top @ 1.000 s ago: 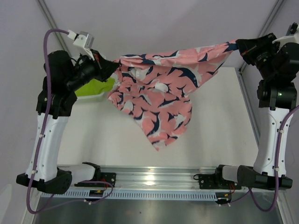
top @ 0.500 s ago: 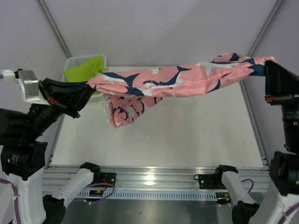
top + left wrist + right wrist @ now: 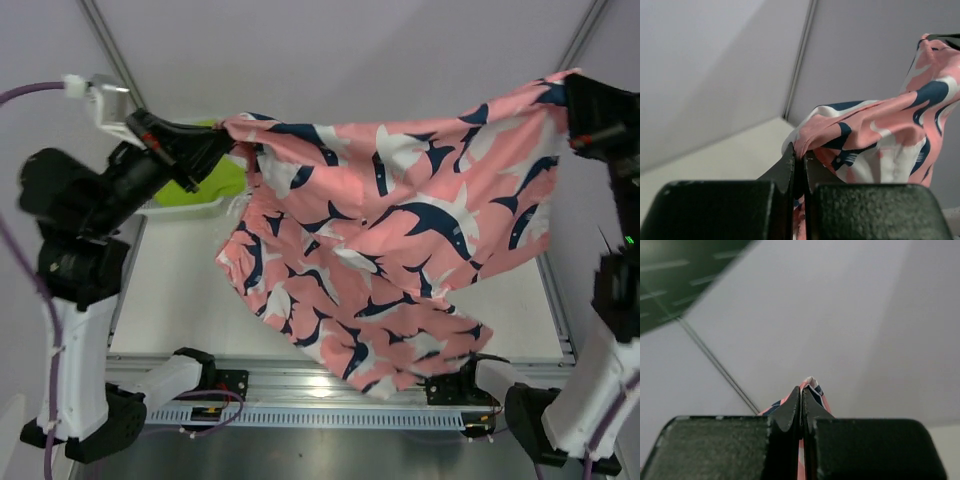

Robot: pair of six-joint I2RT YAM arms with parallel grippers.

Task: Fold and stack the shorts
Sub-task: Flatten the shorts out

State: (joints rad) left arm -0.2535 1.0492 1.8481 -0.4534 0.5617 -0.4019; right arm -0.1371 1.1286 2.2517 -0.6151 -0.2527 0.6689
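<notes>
The coral-pink shorts (image 3: 390, 230) with navy and white print hang spread out in the air between both arms, high over the table. My left gripper (image 3: 222, 140) is shut on their upper left corner (image 3: 805, 140). On the far right my right gripper (image 3: 572, 105) is shut on the other top corner (image 3: 811, 385). The cloth's lower edge droops down to the near rail. The lime-green shorts (image 3: 215, 182) lie in the white basket (image 3: 185, 207) at the back left, mostly hidden behind my left arm.
The white table top (image 3: 170, 300) shows at the left under the hanging cloth. A metal rail (image 3: 320, 395) with the arm bases runs along the near edge. Frame posts (image 3: 110, 50) rise at the back corners.
Both arms have swung the pink shorts up and out. The cloth was bunched into a narrow band half a second ago and now hangs open as a wide sheet toward the near edge.
</notes>
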